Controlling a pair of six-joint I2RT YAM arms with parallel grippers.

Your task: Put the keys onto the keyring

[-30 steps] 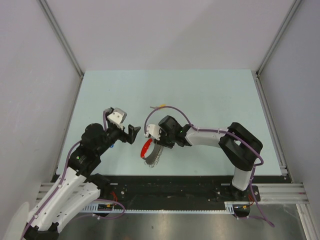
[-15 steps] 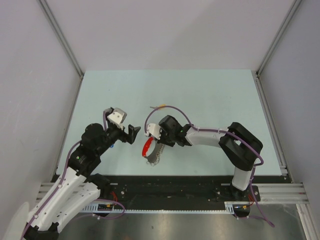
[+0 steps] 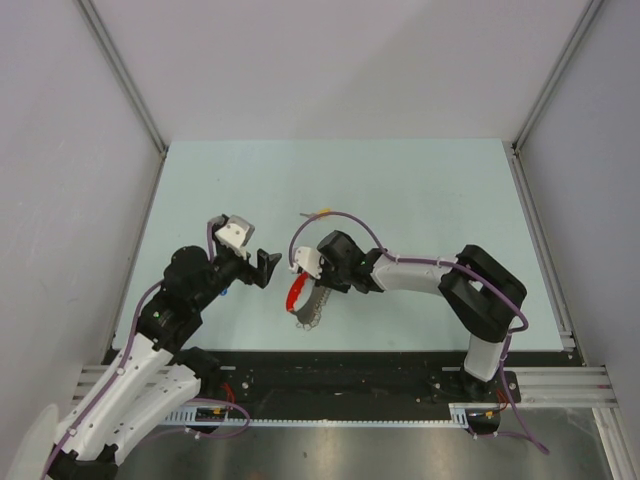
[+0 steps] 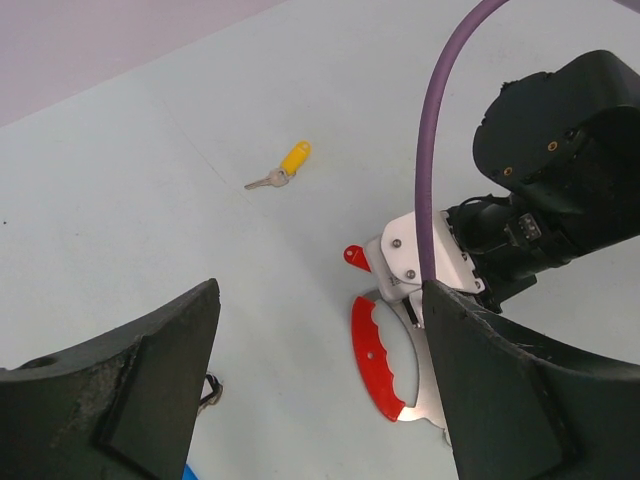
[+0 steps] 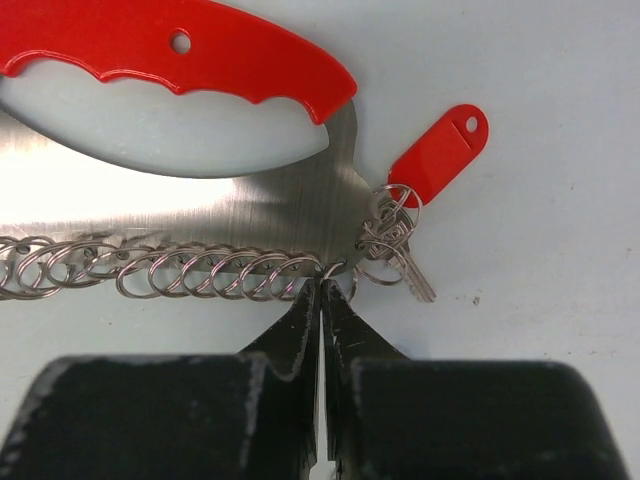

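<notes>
Keyring (image 5: pixel 180 205) slightly rightward of before: curved red tag, silvery ring chain.

The left end effector (image 4: pixel 320 292) is spread wide, with its dark fingers (image 4: pixel 120 400) framing the pale desk (image 4: pixel 120 180). A yellow-capped key (image 4: pixel 284 167) lies flat beyond them. The keyring (image 4: pixel 378 360), with its curved red tag, lies beneath the right arm's wrist (image 4: pixel 545 200).

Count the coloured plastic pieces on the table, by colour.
Red: 2 (keyring's curved tag, small red tag)
Yellow: 1 (yellow key)
Blue: 1 (blue piece, barely visible beside the left arm)
Total: 4
</notes>
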